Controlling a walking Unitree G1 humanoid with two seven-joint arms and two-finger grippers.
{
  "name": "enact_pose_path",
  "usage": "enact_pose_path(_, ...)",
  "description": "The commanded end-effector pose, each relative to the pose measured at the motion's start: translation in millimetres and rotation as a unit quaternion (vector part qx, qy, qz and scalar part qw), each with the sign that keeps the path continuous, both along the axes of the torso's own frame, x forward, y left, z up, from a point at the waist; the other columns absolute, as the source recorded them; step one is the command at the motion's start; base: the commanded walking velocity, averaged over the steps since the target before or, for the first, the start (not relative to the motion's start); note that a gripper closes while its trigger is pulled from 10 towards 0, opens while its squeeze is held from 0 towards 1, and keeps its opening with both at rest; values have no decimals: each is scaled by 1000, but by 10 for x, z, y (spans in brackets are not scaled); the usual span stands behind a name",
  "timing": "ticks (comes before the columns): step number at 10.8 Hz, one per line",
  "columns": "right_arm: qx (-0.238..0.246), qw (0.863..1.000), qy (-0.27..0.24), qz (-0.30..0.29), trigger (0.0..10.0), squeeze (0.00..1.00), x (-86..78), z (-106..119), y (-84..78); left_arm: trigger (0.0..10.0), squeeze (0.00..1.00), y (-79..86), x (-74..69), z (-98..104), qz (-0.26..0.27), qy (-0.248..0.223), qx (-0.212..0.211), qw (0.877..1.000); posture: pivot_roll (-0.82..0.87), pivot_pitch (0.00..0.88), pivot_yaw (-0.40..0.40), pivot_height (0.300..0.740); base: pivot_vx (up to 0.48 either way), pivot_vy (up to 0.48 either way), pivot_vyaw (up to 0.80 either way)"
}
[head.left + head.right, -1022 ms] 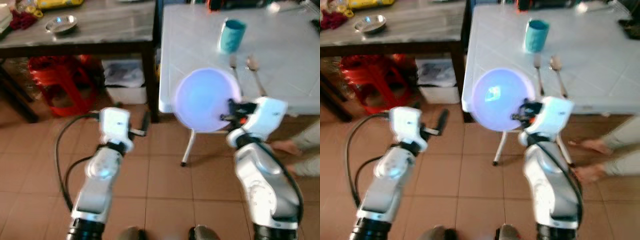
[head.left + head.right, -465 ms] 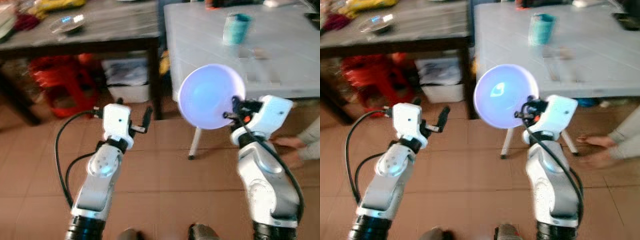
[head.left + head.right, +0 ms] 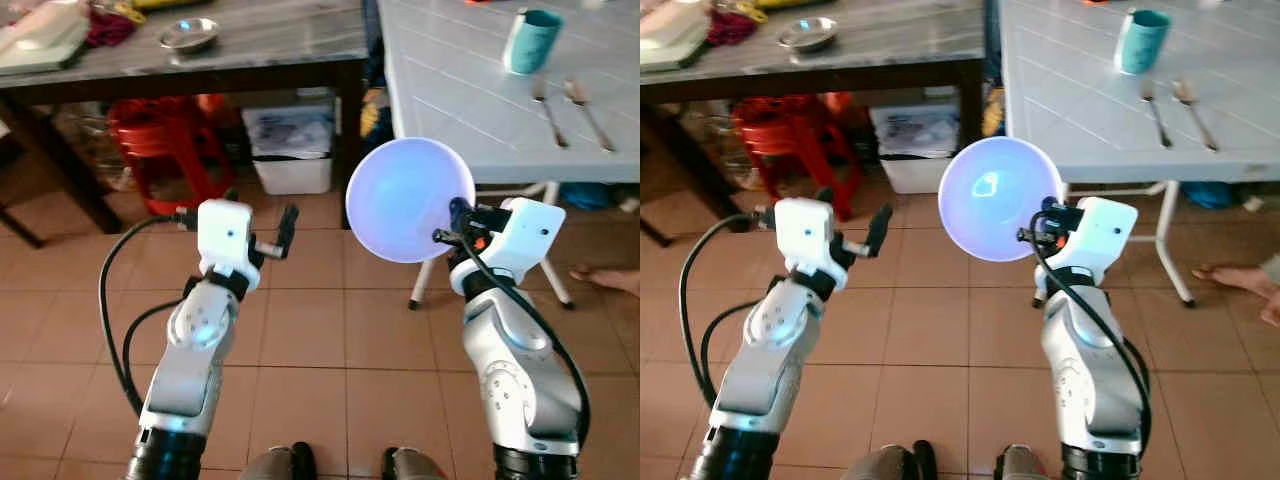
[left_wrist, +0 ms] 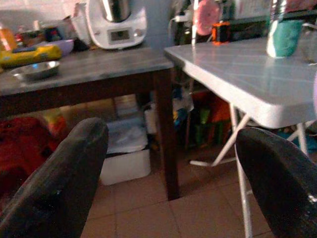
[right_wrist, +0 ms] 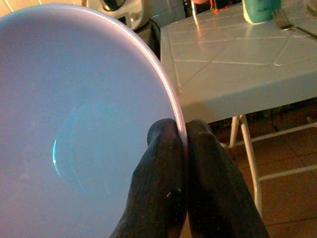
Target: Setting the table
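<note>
My right gripper (image 3: 452, 222) is shut on the rim of a round lavender plate (image 3: 408, 198), held upright on edge at chest height. The plate hangs over the tiled floor, just short of the near corner of the white folding table (image 3: 470, 110). In the right wrist view both fingers (image 5: 163, 163) pinch the plate's rim (image 5: 74, 129). A teal cup (image 3: 530, 40), a fork (image 3: 545, 100) and a spoon (image 3: 587, 100) lie on the white table's near part. My left gripper (image 3: 285, 225) is open and holds nothing, raised over the floor to the left (image 4: 173, 144).
A dark wooden table (image 3: 250, 50) stands at the left with a metal bowl (image 3: 190, 33) on it. Red stools (image 3: 165, 140) and a white box (image 3: 290, 170) sit beneath it. The white table's legs (image 3: 430, 280) reach the floor near a person's foot (image 3: 610, 278).
The whole picture has shifted as the camera moved; the white table now sits farther up and right. The plate stays pinched in my right gripper, now off the table's edge.
</note>
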State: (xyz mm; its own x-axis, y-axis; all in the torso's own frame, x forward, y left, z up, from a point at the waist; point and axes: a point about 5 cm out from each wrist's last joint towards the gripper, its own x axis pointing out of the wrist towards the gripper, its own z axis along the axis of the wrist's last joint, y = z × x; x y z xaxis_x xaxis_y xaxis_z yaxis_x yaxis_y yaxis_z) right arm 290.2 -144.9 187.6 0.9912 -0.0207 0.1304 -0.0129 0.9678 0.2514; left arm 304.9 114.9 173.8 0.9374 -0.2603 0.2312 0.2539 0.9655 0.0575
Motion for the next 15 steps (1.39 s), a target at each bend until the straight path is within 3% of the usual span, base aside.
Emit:
enact_pose_path(1,-9,1000,-15,14,10000,0,-37,63,50,10000,0,25,25,-39,2,8,1,1000,-174,191,78,740,0,0,0)
enact_pose_path(4,-30,999,-20,22,10000,0,-25,47,34,10000,0,48,-2,-59,5,14,-7,1000,-161,185,90,740,0,0,0)
enact_pose_path(8,-37,999,-25,7,10000,0,-37,54,-2,10000,0,23,44,-16,-7,11,-14,1000,-181,189,85,740,0,0,723)
enact_pose_path(12,-47,998,-29,16,10000,0,-9,59,36,10000,0,-22,1,-31,-17,15,-34,999,-162,185,75,740,0,0,0)
enact_pose_path(15,-58,998,-33,21,10000,0,-22,55,64,10000,0,-26,42,-4,-19,12,-38,999,-162,176,80,740,271,0,0)
